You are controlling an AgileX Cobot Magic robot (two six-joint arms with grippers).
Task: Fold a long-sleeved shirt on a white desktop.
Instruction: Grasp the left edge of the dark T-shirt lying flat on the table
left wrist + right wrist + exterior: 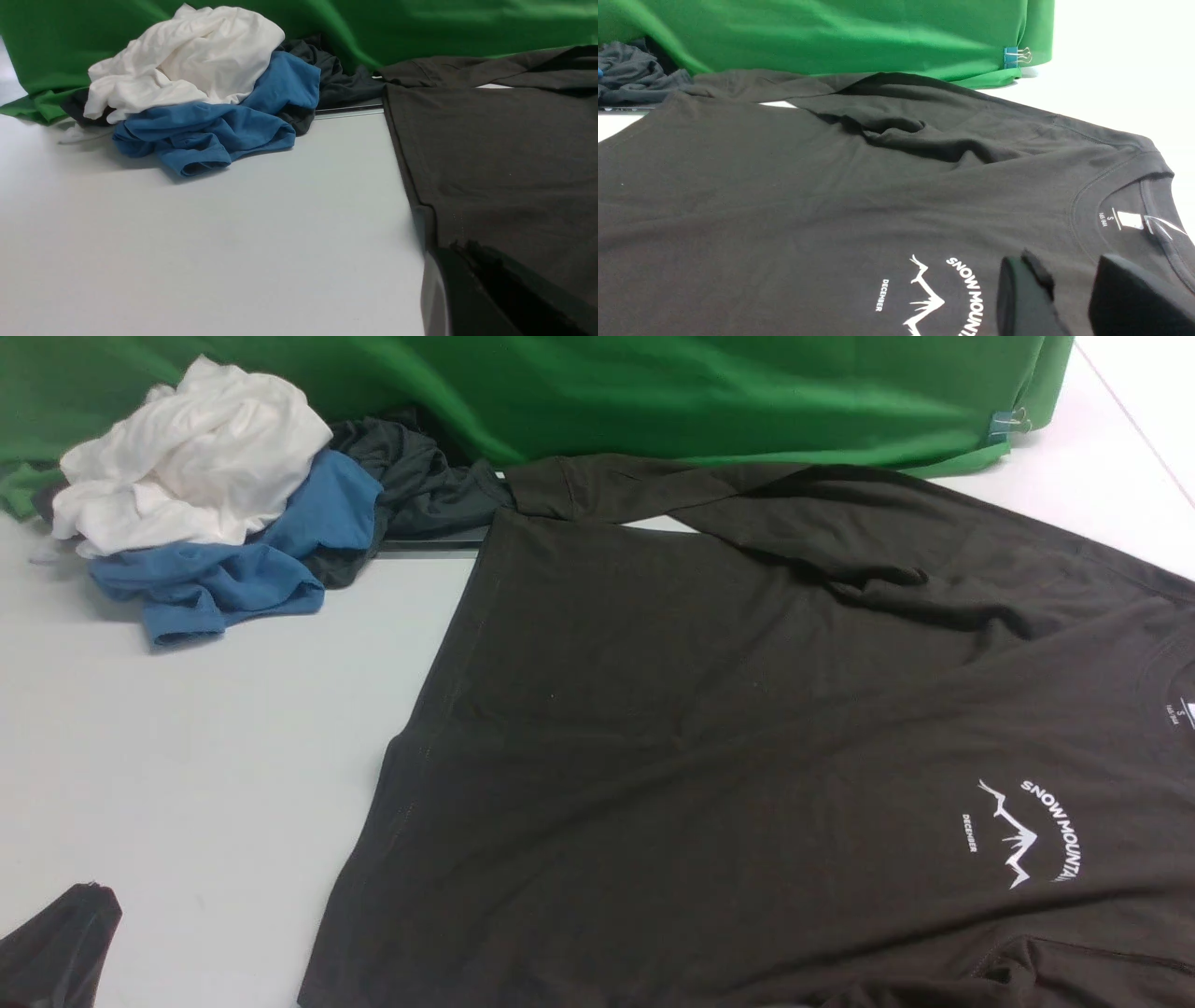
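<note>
The long-sleeved shirt (700,728) lies spread front up on the white desktop (205,756), its white mountain logo (1027,831) at the right. One sleeve (709,490) is folded across its far edge. Only my left gripper shows in the front view. In the left wrist view my left gripper (462,245) is shut, its dark fingers over the shirt's hem edge (411,196); no cloth shows between them. In the right wrist view my right gripper (1073,289) is open just above the chest, between the logo (934,294) and the collar label (1129,220), with nothing between its fingers.
A pile of white (187,457), blue (243,569) and dark grey (411,485) garments lies at the back left. A green cloth (653,392) with a clip (1008,422) runs along the back. A metal strip (429,543) shows beside the pile. My left gripper's dark fingertips show at the near left corner of the front view.
</note>
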